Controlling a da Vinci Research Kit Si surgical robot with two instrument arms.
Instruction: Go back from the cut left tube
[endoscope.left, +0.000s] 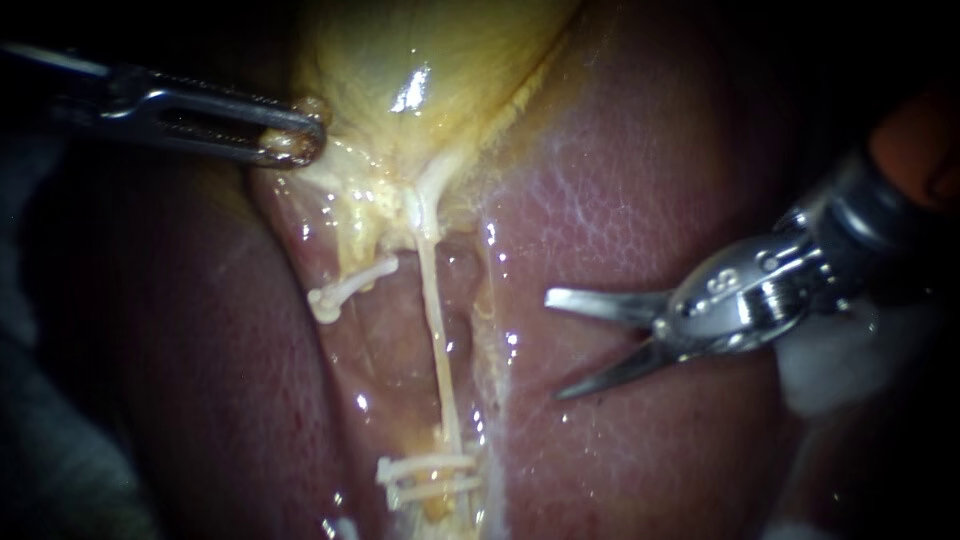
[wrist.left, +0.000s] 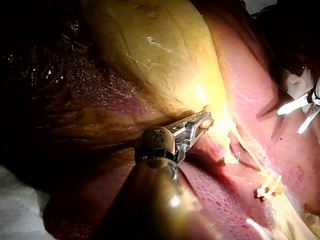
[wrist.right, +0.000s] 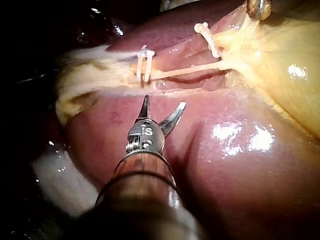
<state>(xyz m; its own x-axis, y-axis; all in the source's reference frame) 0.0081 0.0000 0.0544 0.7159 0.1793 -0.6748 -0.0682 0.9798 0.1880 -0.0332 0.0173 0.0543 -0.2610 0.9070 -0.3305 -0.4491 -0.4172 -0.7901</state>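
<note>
Standing open, right instrument (endoscope.left: 555, 346) | cut left tube (endoscope.left: 365, 272) well apart | left instrument (endoscope.left: 300, 132) clamps gallbladder (endoscope.left: 430, 60)

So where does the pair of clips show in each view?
Endoscope view: the pair of clips sits low, at the thin tube's lower end.
Left wrist view: the clips lie ahead of the left instrument, at the tube's far end.
Right wrist view: the clips stand just ahead of the right instrument's open jaws.
Shared landmark: the thin tube.

Glossy wet liver (endoscope.left: 690, 150), polished metal right instrument (endoscope.left: 555, 345)
</note>
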